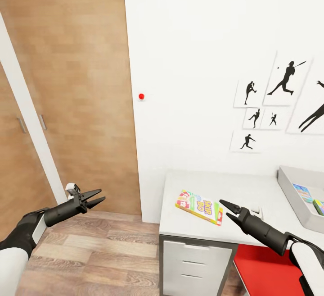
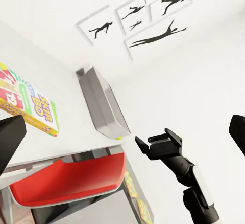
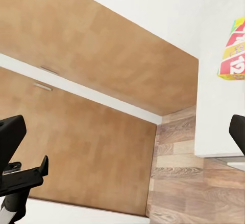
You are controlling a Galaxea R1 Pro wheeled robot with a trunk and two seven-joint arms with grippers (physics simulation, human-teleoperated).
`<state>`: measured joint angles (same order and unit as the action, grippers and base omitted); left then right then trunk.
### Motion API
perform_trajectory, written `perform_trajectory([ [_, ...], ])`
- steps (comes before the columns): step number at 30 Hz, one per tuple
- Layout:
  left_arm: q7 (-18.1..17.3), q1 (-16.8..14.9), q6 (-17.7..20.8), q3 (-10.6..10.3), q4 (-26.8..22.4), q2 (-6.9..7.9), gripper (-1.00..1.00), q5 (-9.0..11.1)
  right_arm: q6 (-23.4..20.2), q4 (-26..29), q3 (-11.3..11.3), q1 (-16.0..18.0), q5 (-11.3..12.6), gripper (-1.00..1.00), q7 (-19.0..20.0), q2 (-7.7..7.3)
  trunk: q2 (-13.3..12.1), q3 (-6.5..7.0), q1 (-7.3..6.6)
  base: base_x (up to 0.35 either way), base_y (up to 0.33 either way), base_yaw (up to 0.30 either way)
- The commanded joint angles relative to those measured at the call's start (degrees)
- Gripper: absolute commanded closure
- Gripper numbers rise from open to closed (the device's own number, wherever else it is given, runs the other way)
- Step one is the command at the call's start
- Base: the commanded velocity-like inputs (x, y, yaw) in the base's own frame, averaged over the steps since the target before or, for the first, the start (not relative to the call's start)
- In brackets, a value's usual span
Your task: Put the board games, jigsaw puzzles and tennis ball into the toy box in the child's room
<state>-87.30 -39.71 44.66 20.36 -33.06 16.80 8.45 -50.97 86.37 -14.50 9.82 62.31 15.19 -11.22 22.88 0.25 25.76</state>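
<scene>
One board game (image 1: 199, 206) lies flat on the white table (image 1: 252, 197), near its front left corner, and it is the nearest task item to my arms. From my right gripper (image 1: 229, 210) the box sits at about ten o'clock, just beside the fingertips and apart from them; the jaws are spread and hold nothing. In the right wrist view a corner of that same colourful box (image 3: 234, 50) shows on the tabletop, with the wooden wardrobe doors (image 3: 97, 70) beyond.

My left gripper (image 1: 95, 198) hangs over the wood floor (image 1: 103, 251) at about nine o'clock from the game, well apart from the table, jaws spread and empty. Through the left wrist view I see the game (image 2: 30, 106) on the table and the right gripper (image 2: 158, 144) out in open air past the table edge.

At three o'clock from the game, the grey toy box (image 1: 292, 192) rests on the table against the wall. Inside it I can make out two colourful items (image 1: 310, 199), but cannot tell what they are. A red chair seat (image 1: 265, 269) sits under the table.
</scene>
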Motion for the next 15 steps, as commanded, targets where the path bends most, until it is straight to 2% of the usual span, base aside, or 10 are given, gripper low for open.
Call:
perform_trajectory([
  [1, -0.19, -0.02, 0.60, 0.03, 0.02, 0.00, -1.00, -0.04, -0.27, -0.03, -0.06, 0.03, -0.38, -1.00, 0.39, 0.03, 0.04, -0.02, 0.02, 0.000, 0.004, 0.001],
  [8, -0.14, -0.02, 0.60, 0.03, 0.02, -0.09, -1.00, -0.09, -0.27, 0.43, 0.16, 0.03, -0.61, -1.00, -0.90, 0.08, 0.04, -0.02, 0.02, 0.000, 0.001, 0.000],
  [10, -0.10, -0.02, 0.60, 0.03, 0.02, -0.08, -1.00, -0.09, -0.27, 0.94, 0.55, 0.03, -0.85, -1.00, -3.14, 0.11, 0.04, -0.02, 0.02, 0.000, 0.000, 0.000],
  [12, -0.11, -0.02, 0.60, 0.07, 0.02, 0.06, -1.00, -0.10, -0.30, 2.13, 1.22, 0.03, -1.02, -1.00, -7.53, 0.11, 0.04, -0.02, 0.02, 0.000, 0.000, 0.000],
  [15, -0.14, -0.02, 0.60, 0.16, 0.02, 0.24, -1.00, -0.13, -0.71, 3.35, 1.64, 0.03, -1.04, -1.00, -11.55, 0.15, 0.04, -0.02, 0.02, 0.000, 0.000, 0.000],
])
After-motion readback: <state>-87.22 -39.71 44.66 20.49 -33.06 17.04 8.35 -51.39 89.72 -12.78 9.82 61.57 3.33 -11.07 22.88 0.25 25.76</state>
